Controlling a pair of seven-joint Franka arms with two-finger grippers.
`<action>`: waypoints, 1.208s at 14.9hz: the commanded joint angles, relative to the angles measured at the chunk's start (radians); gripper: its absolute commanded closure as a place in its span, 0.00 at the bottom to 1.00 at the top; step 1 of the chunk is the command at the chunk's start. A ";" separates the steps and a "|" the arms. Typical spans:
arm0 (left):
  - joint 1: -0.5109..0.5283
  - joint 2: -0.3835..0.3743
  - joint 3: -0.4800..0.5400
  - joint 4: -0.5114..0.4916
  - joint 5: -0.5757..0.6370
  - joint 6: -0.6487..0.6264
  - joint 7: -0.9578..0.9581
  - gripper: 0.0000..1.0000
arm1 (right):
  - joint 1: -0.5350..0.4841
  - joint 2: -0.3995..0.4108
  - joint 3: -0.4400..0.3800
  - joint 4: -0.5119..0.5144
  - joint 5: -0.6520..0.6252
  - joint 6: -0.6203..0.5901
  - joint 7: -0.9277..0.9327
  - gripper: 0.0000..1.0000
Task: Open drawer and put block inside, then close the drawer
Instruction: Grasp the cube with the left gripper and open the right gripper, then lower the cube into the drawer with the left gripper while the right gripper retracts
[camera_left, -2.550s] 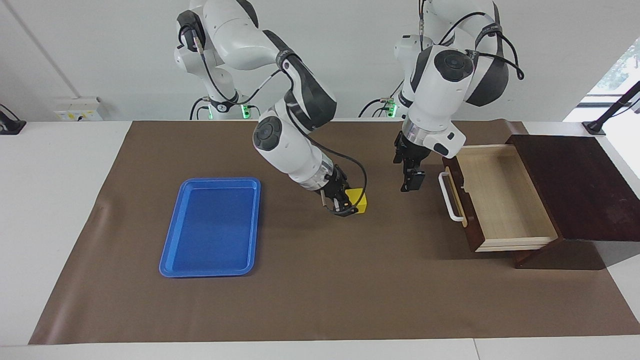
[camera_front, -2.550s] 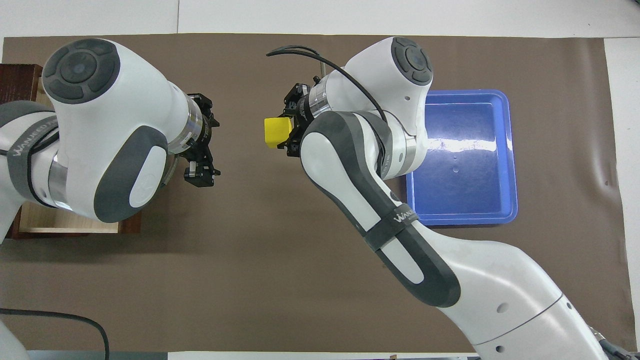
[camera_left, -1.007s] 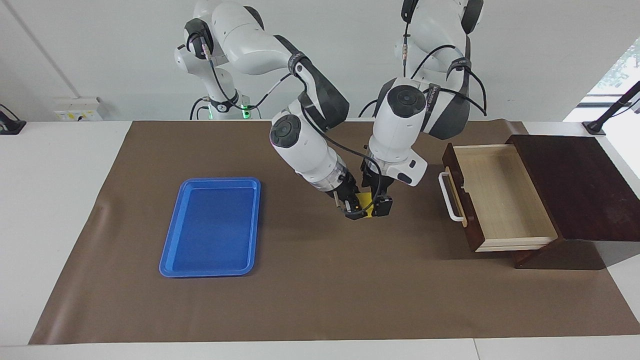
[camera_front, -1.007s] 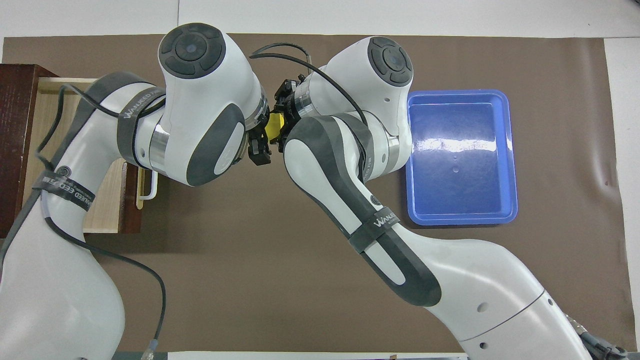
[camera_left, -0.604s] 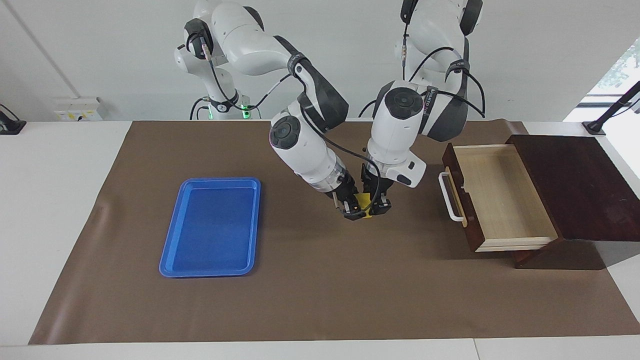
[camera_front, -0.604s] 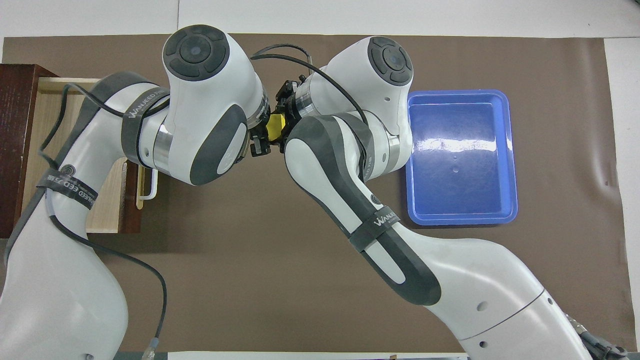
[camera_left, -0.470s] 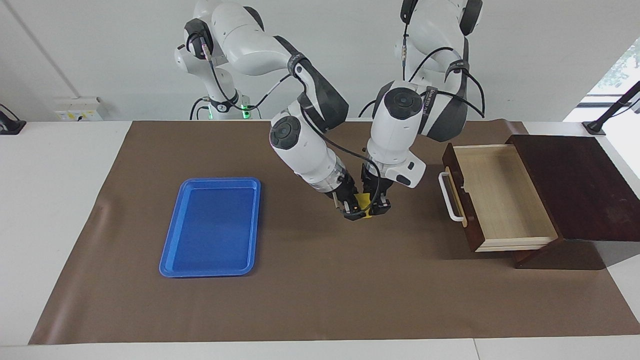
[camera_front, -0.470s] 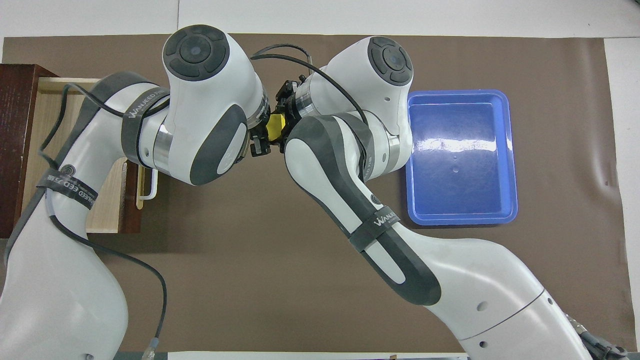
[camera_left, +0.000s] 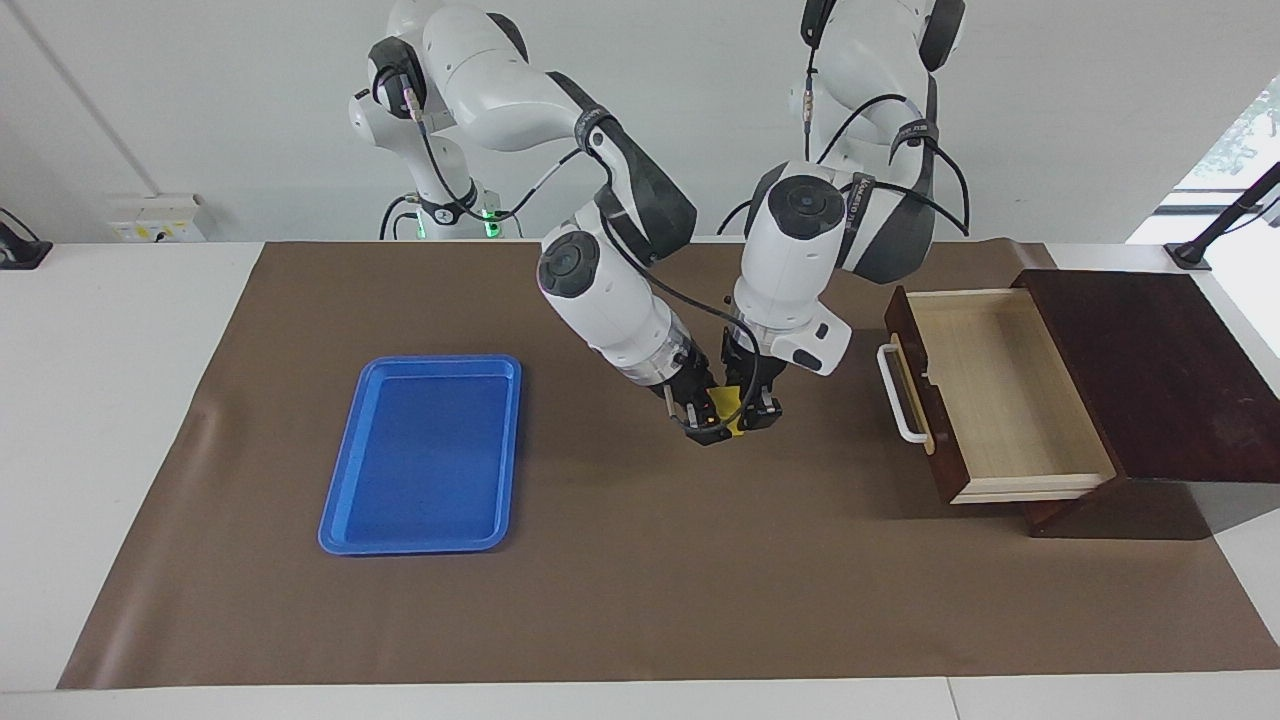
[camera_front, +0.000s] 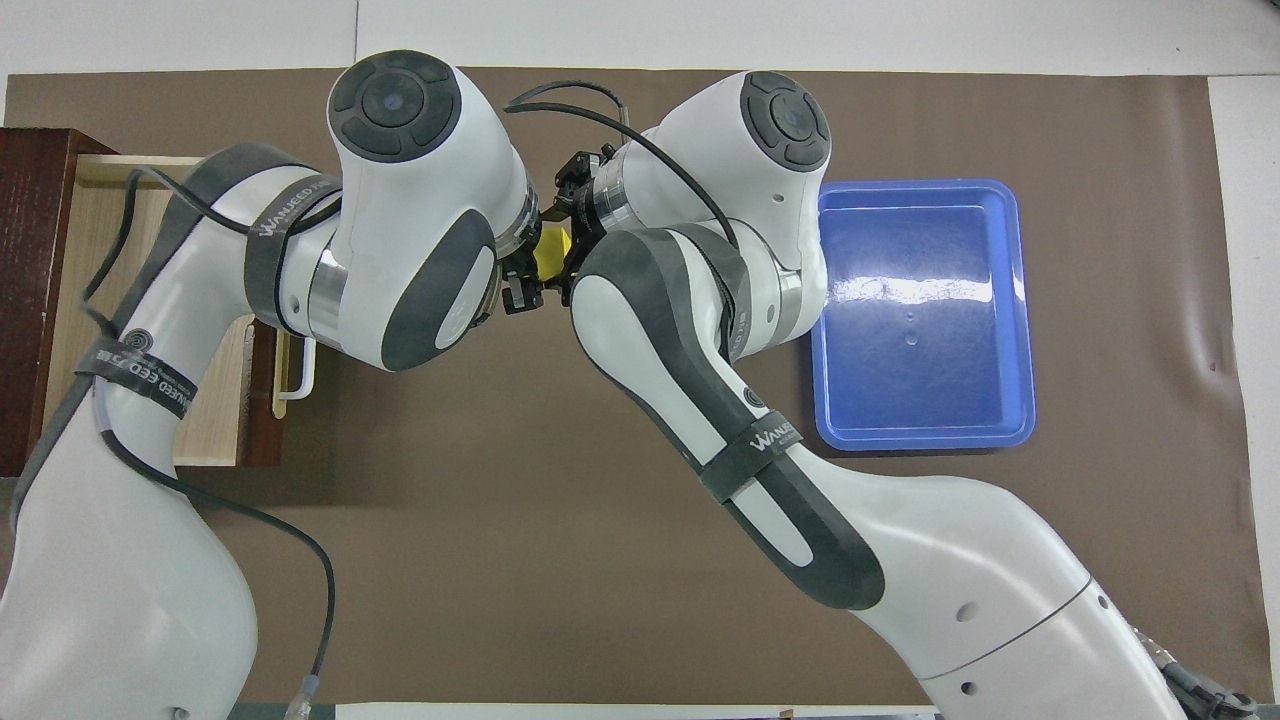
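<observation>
The yellow block (camera_left: 727, 408) hangs in the air over the middle of the brown mat, between both grippers; in the overhead view a sliver of the block (camera_front: 547, 255) shows between the two wrists. My left gripper (camera_left: 757, 412) (camera_front: 525, 275) is shut on the block from the drawer's side. My right gripper (camera_left: 708, 430) (camera_front: 562, 250) is against the block from the tray's side. The dark wooden drawer (camera_left: 1000, 390) (camera_front: 85, 230) stands pulled open at the left arm's end, its pale inside empty, its white handle (camera_left: 903, 395) facing the grippers.
A flat blue tray (camera_left: 342, 470) (camera_front: 925, 440) lies empty toward the right arm's end of the table. The dark wooden box (camera_left: 1160, 370) holds the drawer. The brown mat (camera_left: 640, 600) covers the table.
My left gripper came from beside the drawer to the block held by my right gripper and shut on it. In the last half second my right arm shifted slightly.
</observation>
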 joint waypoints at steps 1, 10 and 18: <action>-0.009 0.000 0.007 0.000 0.000 -0.009 -0.021 1.00 | -0.039 -0.013 0.009 0.011 -0.016 0.001 0.020 0.00; 0.168 -0.095 0.021 0.034 0.008 -0.202 0.154 1.00 | -0.232 -0.252 0.007 -0.200 -0.134 -0.163 -0.454 0.00; 0.433 -0.202 0.020 -0.031 -0.003 -0.240 0.550 1.00 | -0.414 -0.479 0.007 -0.277 -0.531 -0.502 -1.126 0.00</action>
